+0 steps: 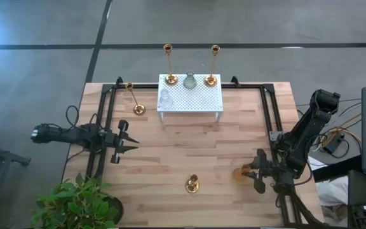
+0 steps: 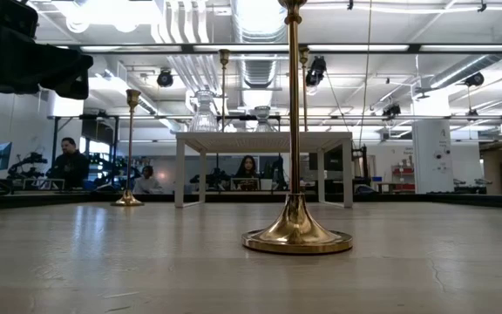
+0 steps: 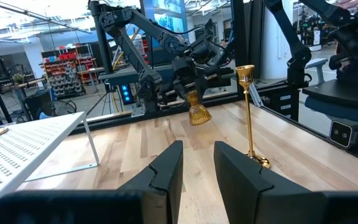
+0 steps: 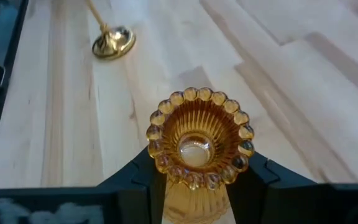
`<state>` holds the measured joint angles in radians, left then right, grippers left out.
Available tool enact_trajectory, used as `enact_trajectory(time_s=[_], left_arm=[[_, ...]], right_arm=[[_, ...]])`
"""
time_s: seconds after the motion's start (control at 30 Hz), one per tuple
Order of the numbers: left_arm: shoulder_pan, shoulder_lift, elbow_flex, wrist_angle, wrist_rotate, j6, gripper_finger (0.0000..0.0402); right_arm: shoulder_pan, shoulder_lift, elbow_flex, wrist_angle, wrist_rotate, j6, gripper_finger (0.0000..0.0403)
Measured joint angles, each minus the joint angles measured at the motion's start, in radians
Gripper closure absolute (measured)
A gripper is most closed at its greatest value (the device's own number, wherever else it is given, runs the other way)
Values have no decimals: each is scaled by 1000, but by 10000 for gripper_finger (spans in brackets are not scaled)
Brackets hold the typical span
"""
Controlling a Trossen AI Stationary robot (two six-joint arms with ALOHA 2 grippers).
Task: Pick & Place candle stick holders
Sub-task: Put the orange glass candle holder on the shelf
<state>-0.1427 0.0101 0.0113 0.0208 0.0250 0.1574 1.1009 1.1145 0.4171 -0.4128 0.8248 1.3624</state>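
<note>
My right gripper (image 1: 251, 172) is near the table's right front, shut on a squat amber ribbed holder (image 4: 197, 140), which also shows in the left wrist view (image 3: 197, 114). My left gripper (image 1: 129, 141) is open and empty at the table's left side. A brass holder (image 1: 192, 185) stands on its round base near the front middle. Another brass holder (image 1: 138, 109) stands on the table left of the white rack (image 1: 196, 100). Two tall brass holders (image 1: 168, 79) (image 1: 211, 80) and two clear glass ones (image 1: 189, 81) (image 1: 164, 99) stand on the rack. My right gripper pinches the amber holder between its two fingers, one on each side of the ribbed body (image 4: 166, 186) just under the scalloped rim. The fingers come from the table's right, slanting down. The holder seems clear of the table, its cup facing up.
Black frame rails (image 1: 267, 108) run along the table's left, right and far sides. A potted plant (image 1: 75, 203) stands at the front left corner. People sit in the room beyond the table (image 2: 70, 161). Bare wood lies between the rack and the front brass holder.
</note>
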Motion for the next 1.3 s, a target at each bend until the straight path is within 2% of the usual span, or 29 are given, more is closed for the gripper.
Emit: enact_trajectory(time_s=[0.37,0.63,0.83,1.0,1.3], left_arm=[[0,0,0,0,0,0,305],[0,0,0,0,0,0,305],[0,0,0,0,0,0,305],[0,0,0,0,0,0,305],[0,0,0,0,0,0,305]], right_arm=[[-22,-20,35,0,38,23,284],[-177,-105,69,-2,-69,-115,284],[-395,-203,76,-3,-147,-290,284],[-633,-258,107,-2,-266,-472,284],[-1061,-231,199,1,-507,-771,284]])
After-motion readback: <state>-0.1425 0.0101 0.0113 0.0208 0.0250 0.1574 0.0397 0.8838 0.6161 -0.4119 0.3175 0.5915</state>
